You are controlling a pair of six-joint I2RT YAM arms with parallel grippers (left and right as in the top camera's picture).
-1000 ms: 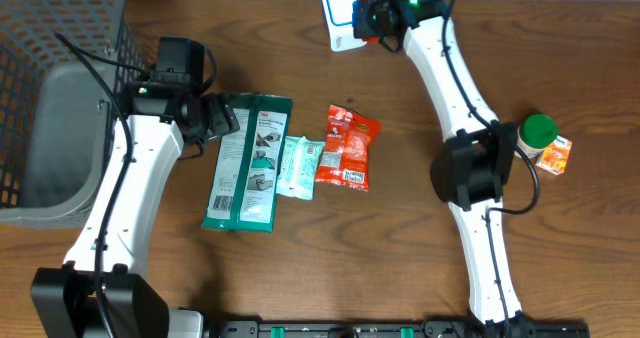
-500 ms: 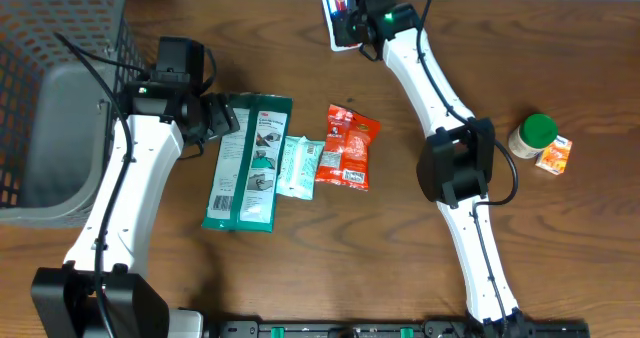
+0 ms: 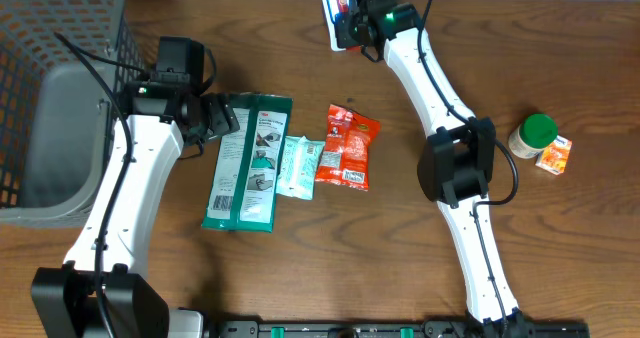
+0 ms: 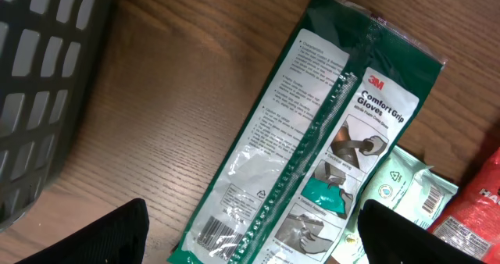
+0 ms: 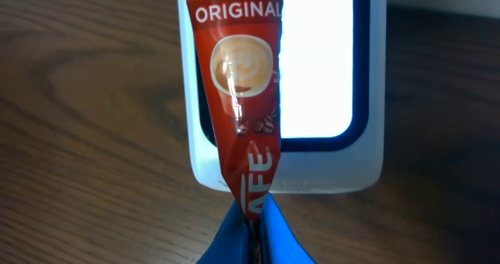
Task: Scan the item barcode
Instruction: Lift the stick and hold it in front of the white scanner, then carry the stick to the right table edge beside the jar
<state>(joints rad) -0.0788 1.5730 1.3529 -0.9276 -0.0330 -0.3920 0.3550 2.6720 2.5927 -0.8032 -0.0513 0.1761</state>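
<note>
At the far edge of the table (image 3: pixel 560 58), right of centre: the right gripper (image 5: pixel 251 229) is clamped tight on the middle of a red coffee sachet (image 5: pixel 238 84), blue fingertips pinching it and nothing else. The sachet stands up in front of the scanner (image 5: pixel 367 170), covering the left part of its lit white window. A second ago the arm was further right, with the scanner partly exposed beside it. It swung left over the scanner within the first half of that second, and the overhead view shows no shift since. Reads as a presentation pose, held for the read. The printed side ("ORIGINAL", cup picture) faces the wrist camera. The side toward the window is hidden, so whether the barcode faces the scanner cannot be told. If no read comes, a roll or a slide across the window looks like the likely fix. The left gripper (image 4: pixel 254 237) is unchanged: jaws wide, holding nothing, hovering over the top of the green glove pack (image 3: pixel 248 163), just right of the basket (image 3: pixel 60 38). A wipes pack (image 3: pixel 298 166) and a red pouch (image 3: pixel 347 146) lie alongside, seemingly waiting their turn. The green-capped bottle (image 3: pixel 535 133) and orange box (image 3: pixel 553 156) sit well off to the right, untouched.
</note>
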